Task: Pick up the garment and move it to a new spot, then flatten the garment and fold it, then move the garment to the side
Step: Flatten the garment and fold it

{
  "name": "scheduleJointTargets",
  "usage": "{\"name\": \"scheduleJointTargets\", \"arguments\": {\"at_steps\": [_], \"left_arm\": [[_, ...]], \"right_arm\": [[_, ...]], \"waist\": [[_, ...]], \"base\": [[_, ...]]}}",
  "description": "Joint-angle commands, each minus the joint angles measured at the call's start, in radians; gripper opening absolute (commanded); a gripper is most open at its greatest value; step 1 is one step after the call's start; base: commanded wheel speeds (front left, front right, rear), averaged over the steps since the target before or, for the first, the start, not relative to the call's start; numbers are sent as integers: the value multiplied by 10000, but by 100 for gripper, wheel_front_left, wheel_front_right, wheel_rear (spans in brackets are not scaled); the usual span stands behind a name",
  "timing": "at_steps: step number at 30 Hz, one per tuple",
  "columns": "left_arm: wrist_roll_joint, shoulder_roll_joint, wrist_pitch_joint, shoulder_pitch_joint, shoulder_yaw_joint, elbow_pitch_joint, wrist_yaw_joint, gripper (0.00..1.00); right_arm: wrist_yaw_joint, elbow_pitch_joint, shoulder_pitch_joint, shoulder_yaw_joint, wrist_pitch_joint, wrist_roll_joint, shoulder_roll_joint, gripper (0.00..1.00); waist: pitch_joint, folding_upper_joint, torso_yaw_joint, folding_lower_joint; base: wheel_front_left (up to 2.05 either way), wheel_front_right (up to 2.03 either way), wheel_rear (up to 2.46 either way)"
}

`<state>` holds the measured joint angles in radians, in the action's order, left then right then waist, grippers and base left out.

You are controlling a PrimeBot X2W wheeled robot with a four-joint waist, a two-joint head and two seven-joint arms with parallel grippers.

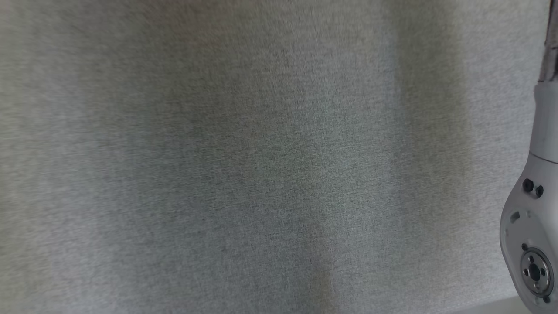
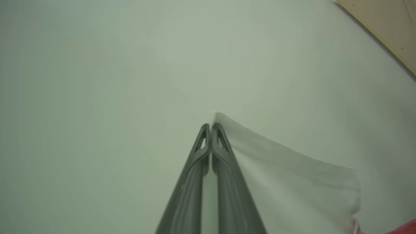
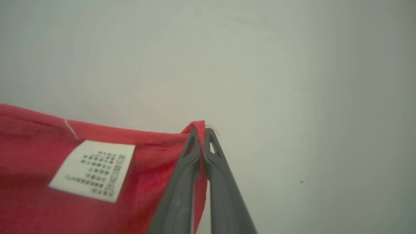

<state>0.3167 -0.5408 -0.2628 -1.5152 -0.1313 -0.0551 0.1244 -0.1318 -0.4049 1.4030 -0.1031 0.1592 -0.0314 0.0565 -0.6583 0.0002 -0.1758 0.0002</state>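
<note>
In the right wrist view, the right gripper [image 3: 202,130] with its two long dark fingers is clenching the top edge of the red cloth garment [image 3: 39,136] near the middle of the frame. A thin fold of red is sitting between the tips. The garment is hanging toward the lower left of that frame, and a white rectangular printed label [image 3: 92,170] is showing on it.

In the left wrist view, the left gripper [image 2: 211,125] is pressed together too, pinching the pointed corner of a pale whitish cloth [image 2: 292,182] that is spreading to the lower right. This cloth belongs to the garment.

In the head view, a grey speckled fabric [image 1: 218,152] is stretching across the frame, with a pale grey robot forearm [image 1: 534,209] at the right edge.
</note>
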Motion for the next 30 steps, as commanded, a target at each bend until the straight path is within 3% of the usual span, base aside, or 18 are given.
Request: {"name": "scheduleJointTargets", "arguments": {"at_steps": [1,8,15,24,26,27,30], "left_arm": [[-23,45,-21,469,-12,-175,65,0],[1119,259,-23,2569,-343,-1399,46,0],[3248,83,-23,5089,-760,-1546,49,0],[5606,-468,-25,7904,-1925,-1527,52,0],[6316,-582,-11,8696,-2397,-1630,52,0],[7235,-765,64,9401,-2905,-1748,49,0],[8090,-980,59,10389,-3424,-1676,52,0]], "right_arm": [[28,-269,-229,106,95,-232,61,0],[28,-873,-1140,974,368,-35,573,0],[28,-106,-3129,1982,-1218,1342,1542,0],[28,1715,-6074,1891,-3625,2809,2281,0],[28,2067,-6774,1769,-3944,3016,2332,0],[28,2335,-7424,1559,-4132,3222,2296,0],[28,2519,-8338,1230,-4271,3387,2162,0]], "waist": [[-594,-2,-170,-2],[-578,-2,196,-2],[404,-2,665,-2],[1953,-2,1047,-2],[2316,-2,1120,-2],[2661,-2,1202,-2],[3140,-2,1296,-2]], "base": [[0,0,0],[0,0,0],[0,0,0],[0,0,0],[0,0,0],[0,0,0],[0,0,0]]}}
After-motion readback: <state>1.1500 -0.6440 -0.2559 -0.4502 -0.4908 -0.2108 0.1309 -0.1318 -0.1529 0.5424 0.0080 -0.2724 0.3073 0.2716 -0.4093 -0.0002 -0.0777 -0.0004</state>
